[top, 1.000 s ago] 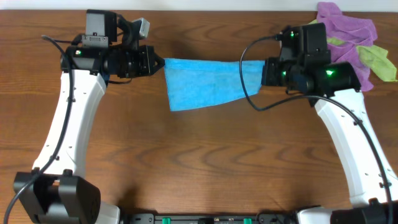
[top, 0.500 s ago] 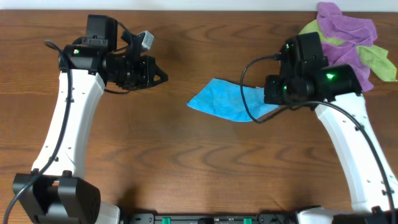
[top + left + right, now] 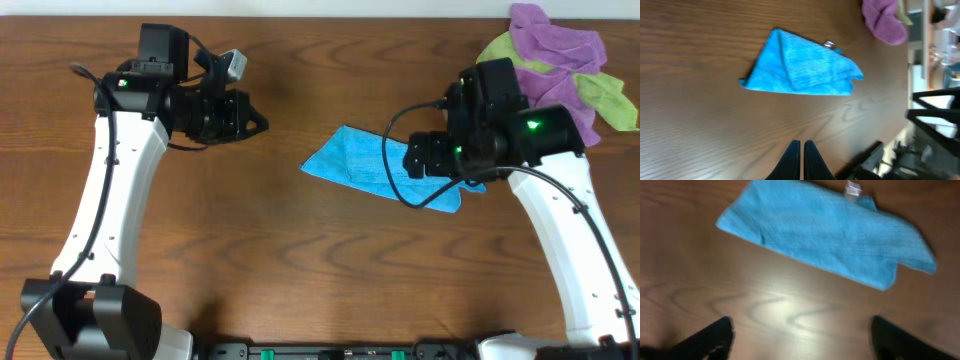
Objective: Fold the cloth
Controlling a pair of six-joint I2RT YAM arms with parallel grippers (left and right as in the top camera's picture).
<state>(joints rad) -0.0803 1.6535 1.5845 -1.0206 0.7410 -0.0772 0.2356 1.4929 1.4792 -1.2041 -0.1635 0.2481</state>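
Cloth [image 3: 375,165]: sky-blue, lying flat on the wooden surface [image 3: 320,270], just right of centre in the overhead frame. Doubled over itself into an uneven wedge, with one pointed corner toward the left and another toward the lower right. Its layers do not line up. In the left wrist view the cloth [image 3: 800,70] sits in the upper middle of the frame, a small white tag [image 3: 829,44] at its top edge. The right wrist view shows the cloth [image 3: 825,245] across the top half, with the tag [image 3: 853,188] at the top edge.

Right end effector [image 3: 425,158]: over the right part of the cloth in the overhead frame. In its own view the right end effector [image 3: 801,332] is spread wide, its fingers in the bottom corners with only bare wood between them.

Left end effector [image 3: 262,124]: upper left of the overhead frame, well apart from the cloth. Fingers pressed together, pinching nothing [image 3: 802,146].

Purple cloths [image 3: 555,40] and lime-green cloths [image 3: 600,95] are heaped in the upper right corner.
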